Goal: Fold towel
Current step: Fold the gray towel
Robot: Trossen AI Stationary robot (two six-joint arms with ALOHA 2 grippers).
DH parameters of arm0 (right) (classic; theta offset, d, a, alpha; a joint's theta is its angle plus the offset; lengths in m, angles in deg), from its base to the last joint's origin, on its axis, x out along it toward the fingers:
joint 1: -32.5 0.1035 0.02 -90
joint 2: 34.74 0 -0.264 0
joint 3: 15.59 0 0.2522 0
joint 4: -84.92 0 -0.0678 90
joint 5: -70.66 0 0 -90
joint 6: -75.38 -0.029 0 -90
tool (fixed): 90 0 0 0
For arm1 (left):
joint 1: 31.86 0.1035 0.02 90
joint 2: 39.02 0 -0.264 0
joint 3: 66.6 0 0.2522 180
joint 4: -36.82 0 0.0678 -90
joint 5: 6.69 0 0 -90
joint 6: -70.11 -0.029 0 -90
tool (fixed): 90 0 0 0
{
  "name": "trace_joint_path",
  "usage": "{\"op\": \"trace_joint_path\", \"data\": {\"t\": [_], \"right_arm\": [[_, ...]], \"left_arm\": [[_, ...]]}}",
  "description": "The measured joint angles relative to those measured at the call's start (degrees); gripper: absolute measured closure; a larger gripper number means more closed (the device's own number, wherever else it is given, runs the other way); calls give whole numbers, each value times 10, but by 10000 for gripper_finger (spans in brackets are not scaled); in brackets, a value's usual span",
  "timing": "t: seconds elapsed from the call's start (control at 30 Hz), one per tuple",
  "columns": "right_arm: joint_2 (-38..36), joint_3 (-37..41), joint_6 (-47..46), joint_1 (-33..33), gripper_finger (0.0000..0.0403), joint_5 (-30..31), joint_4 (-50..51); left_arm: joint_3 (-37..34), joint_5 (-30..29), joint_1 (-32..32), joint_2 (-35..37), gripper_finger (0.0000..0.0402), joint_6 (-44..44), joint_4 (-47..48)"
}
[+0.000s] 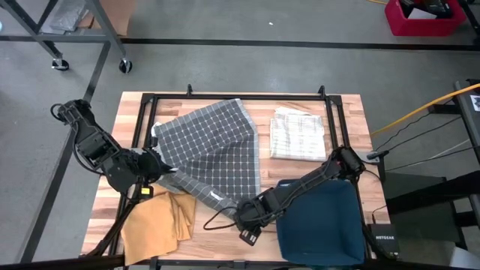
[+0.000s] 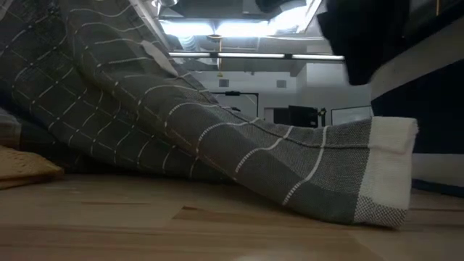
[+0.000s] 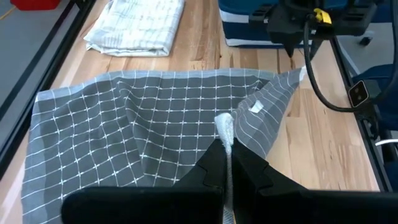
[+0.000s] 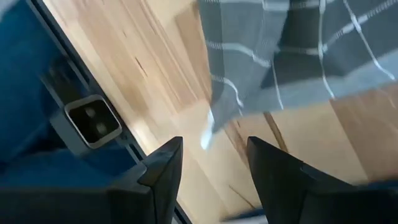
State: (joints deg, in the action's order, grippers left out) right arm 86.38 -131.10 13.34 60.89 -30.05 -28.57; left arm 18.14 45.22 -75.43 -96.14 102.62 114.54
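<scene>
A wooden tabletop (image 1: 349, 112) inside a black frame carries a grey checked towel (image 1: 214, 150) near its middle, lying skewed with its long axis on a diagonal, one side edge facing the folded white cloth (image 1: 296, 133) beside it and one corner pointing toward the right pincer (image 1: 250, 231). The left pincer (image 3: 227, 163) is pressed together on a bunched towel edge, while the right pincer hangs spread just past the near corner, holding nothing. Judging from this, a one-sided pull could drag the towel askew, or bunch it against the tan cloth (image 1: 154, 221) beside it.
</scene>
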Motion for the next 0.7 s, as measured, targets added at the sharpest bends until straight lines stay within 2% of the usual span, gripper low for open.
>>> {"op": "trace_joint_path", "data": {"t": [0.23, 0.7], "right_arm": [[3, 3, -59, 2, 217, 12, -64], [3, 3, -131, -13, 217, 5, -64]], "left_arm": [[0, 0, 0, 0, 401, 0, 0], [0, 2, 0, 0, 401, -41, 1]]}}
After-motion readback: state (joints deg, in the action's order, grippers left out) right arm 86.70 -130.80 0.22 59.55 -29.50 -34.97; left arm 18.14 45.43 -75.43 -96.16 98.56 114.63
